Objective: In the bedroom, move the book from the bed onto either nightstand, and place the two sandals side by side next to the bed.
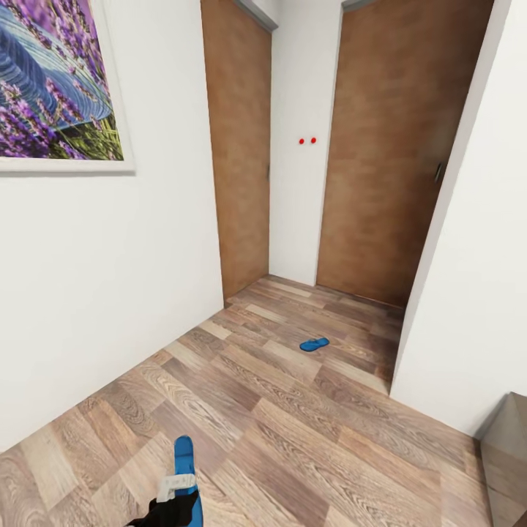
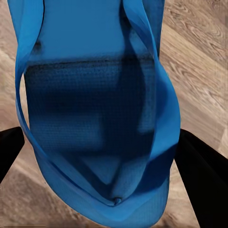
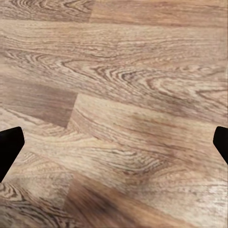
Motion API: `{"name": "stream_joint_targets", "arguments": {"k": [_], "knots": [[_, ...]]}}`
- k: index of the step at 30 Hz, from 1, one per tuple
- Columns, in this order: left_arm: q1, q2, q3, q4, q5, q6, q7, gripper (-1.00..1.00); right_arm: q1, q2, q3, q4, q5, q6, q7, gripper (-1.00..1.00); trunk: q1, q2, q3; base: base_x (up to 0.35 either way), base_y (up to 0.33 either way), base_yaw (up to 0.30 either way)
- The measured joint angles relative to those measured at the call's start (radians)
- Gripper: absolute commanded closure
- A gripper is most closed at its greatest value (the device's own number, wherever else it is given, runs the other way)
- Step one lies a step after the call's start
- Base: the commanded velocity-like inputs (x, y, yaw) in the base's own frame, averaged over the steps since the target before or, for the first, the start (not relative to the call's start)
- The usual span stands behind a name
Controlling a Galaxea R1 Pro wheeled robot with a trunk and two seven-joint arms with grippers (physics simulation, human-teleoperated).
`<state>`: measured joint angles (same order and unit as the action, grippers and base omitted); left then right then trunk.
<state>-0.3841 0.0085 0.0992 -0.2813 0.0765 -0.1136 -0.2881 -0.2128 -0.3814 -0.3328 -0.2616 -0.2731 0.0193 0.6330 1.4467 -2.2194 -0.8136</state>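
The left end effector [image 1: 178, 492] is clamped around one blue sandal [image 2: 95, 109] at six o'clock. The other sandal [image 1: 314, 343] lies on the floor [image 1: 307, 439] toward five o'clock, before the brown doors [image 1: 388, 161]. The right end effector [image 3: 114, 142] hangs spread wide above bare planks.

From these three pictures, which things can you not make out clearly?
- Left gripper, head view: cut by the bottom edge, the blue sandal it holds covers the fingers.
- Second sandal, head view: too small to see its strap.
- Grey-brown furniture corner, head view: cut by the right edge, cannot be identified.
- Right gripper, right wrist view: fingertips cut at both edges over the wood floor.
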Motion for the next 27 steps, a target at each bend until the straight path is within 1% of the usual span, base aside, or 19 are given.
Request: {"name": "stream_joint_targets", "arguments": {"k": [16, 27], "knots": [[0.000, -0.001, 0.000, 0.001, 0.000, 0.000, 0.000, 1.00, 0.000, 0.000, 0.000, 0.000, 0.000, 0.000, -0.003, -1.00, 0.000, 0.000, 0.000, 0.000, 0.000, 0.285], [0.000, -0.001, 0.000, 0.001, 0.000, 0.000, 0.000, 1.00, 0.000, 0.000, 0.000, 0.000, 0.000, 0.000, -0.001, -1.00, 0.000, 0.000, -0.012, 0.000, 0.000, 0.205]]}}
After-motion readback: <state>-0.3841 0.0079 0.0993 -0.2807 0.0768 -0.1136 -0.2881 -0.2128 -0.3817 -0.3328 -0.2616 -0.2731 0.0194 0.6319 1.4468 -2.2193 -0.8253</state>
